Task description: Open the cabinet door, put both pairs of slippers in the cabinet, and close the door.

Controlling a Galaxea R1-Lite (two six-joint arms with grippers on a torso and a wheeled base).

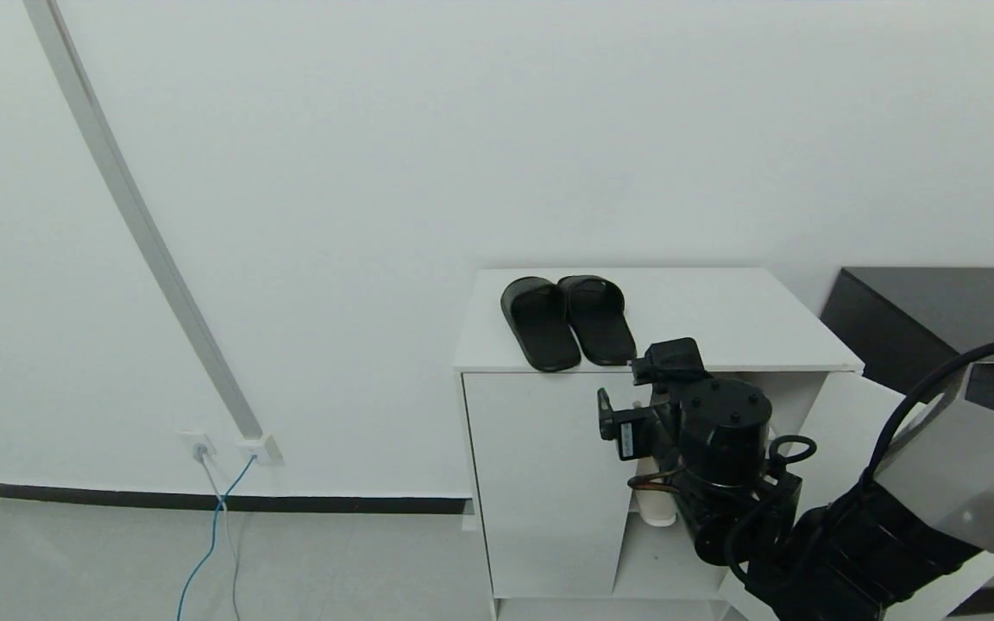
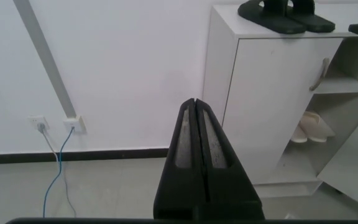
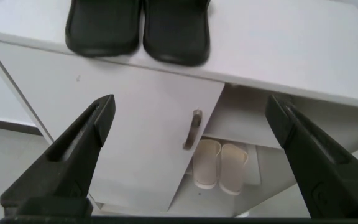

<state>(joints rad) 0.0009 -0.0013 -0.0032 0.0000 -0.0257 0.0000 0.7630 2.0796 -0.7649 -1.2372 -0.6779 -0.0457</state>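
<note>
The white wall runs behind everything, with a grey conduit strip slanting down it to two sockets near the floor. A blue cable and a pale one hang from the sockets.

The white cabinet stands against the wall. A dark piece of furniture lies just beyond its right side. The left door is shut. The right door is swung out to the right, so that half of the inside is exposed.

The right arm is held up in front of the opening, its wrist just under the front edge of the cabinet top. The right hand is wide open and grips nothing. Between its spread fingers the right wrist view shows the left door's free edge and the open compartment. The left hand is closed, its fingers pressed together with nothing between them. It is well apart from the cabinet, on its left side.

The black slippers lie side by side on the cabinet top towards its front left corner, their near ends reaching the front edge. The beige slippers are inside the open right half, side by side below the upper shelf.

A slim vertical handle sits on the left door near its free edge.
</note>
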